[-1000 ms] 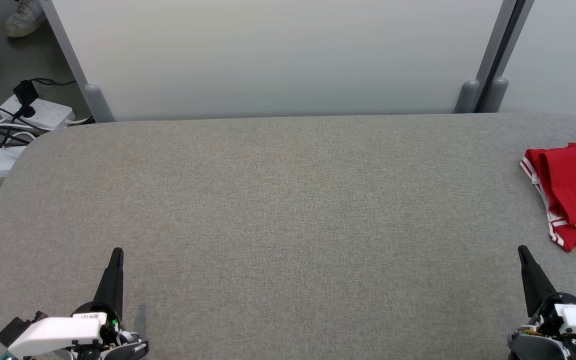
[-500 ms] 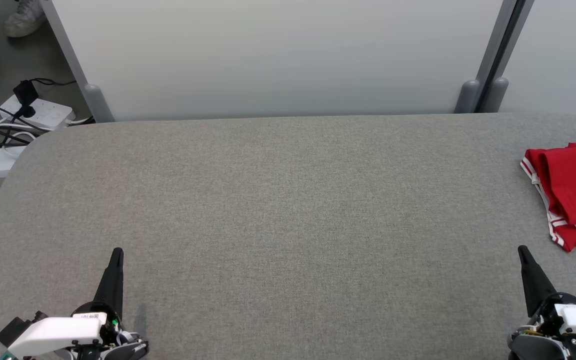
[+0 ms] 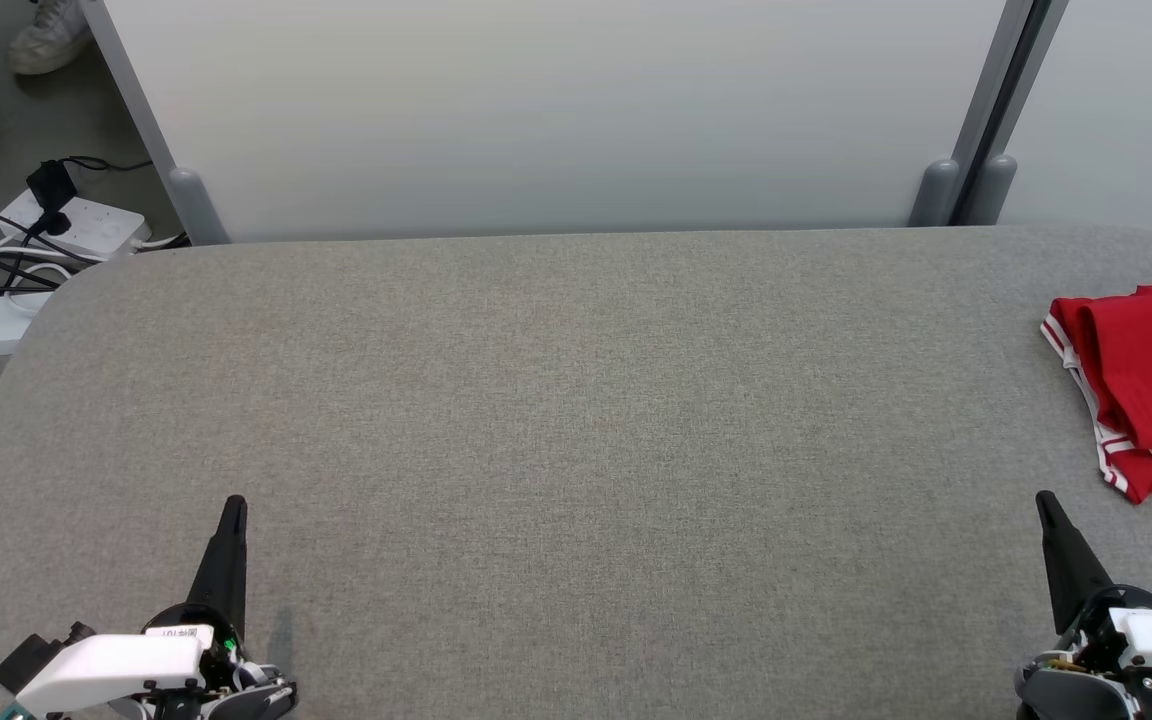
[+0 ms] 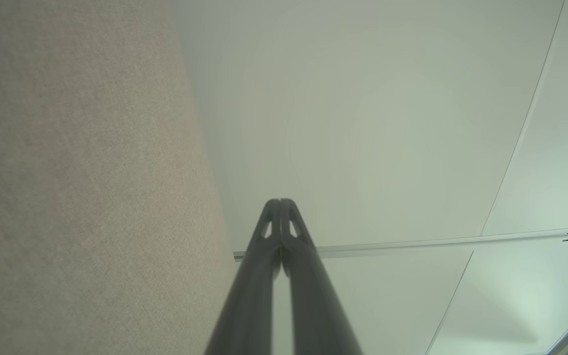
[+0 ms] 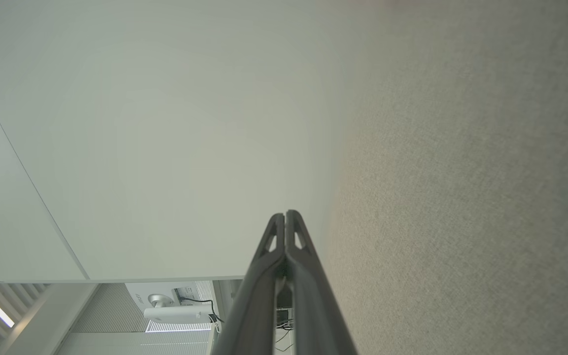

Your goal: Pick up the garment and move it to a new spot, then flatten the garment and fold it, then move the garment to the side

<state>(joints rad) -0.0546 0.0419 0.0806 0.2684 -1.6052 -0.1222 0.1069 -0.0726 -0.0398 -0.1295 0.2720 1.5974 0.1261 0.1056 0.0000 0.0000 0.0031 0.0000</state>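
No legible text anywhere.

Small white label [image 3: 179, 633] on the body of the left gripper [image 3: 233, 505]: dark printed characters, too small to read.

White unit [image 5: 138, 292], low in the right wrist view: faint grey marking on its casing, blurred, unreadable.

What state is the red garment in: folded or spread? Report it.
Folded: the garment lies in compact stacked layers, edges doubled over.

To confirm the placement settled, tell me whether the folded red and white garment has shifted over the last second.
No. The folded red and white garment lies where it did on the grey fabric table, unchanged against the grey partition post.
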